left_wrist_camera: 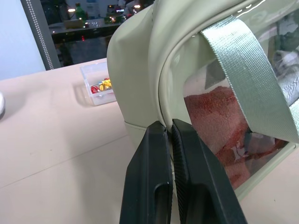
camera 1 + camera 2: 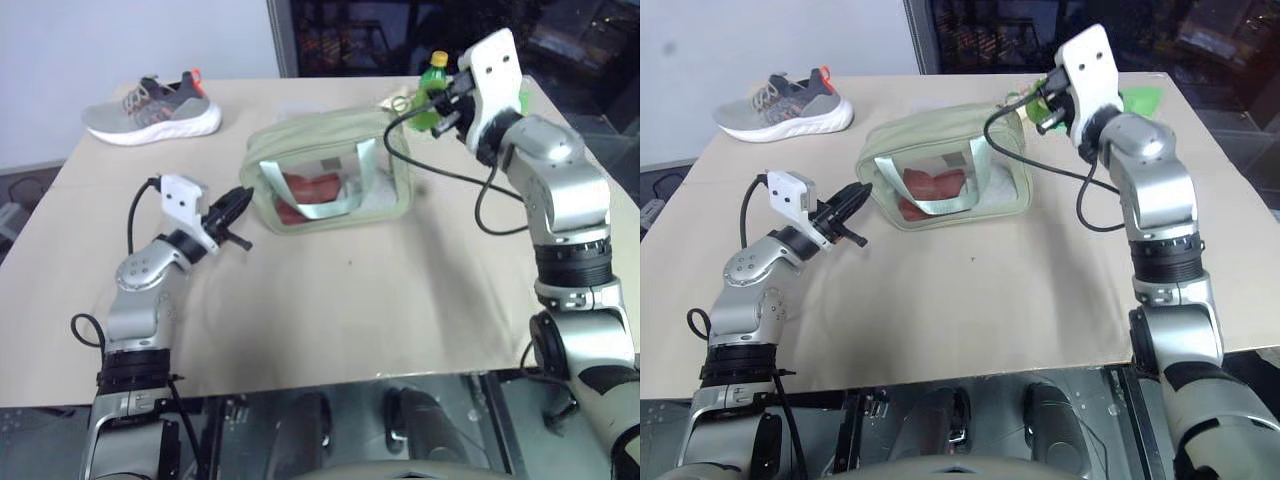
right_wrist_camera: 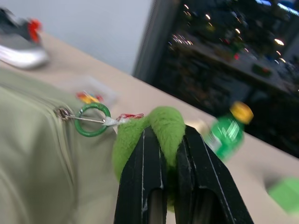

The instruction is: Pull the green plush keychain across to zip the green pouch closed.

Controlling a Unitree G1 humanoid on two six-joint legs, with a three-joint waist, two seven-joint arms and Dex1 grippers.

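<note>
The green pouch [image 2: 330, 170] stands in the middle of the table, with red contents showing through its clear side panel and a strap handle hanging across it. At the pouch's far right end, my right gripper [image 3: 164, 133] is shut on the green plush keychain [image 3: 163, 122]. A green ring [image 3: 93, 120] links the keychain to the zipper pull. My left gripper [image 1: 168, 127] is shut, its tips touching the seam at the pouch's left end [image 1: 140, 70]. I cannot tell whether any fabric is pinched there.
A grey sneaker [image 2: 150, 108] lies at the far left of the table. Behind the pouch are a green bottle with a yellow cap [image 3: 226, 130], a small clear box of coloured bits [image 1: 100, 84] and a bright green block [image 2: 1140, 98]. Black cables hang from both wrists.
</note>
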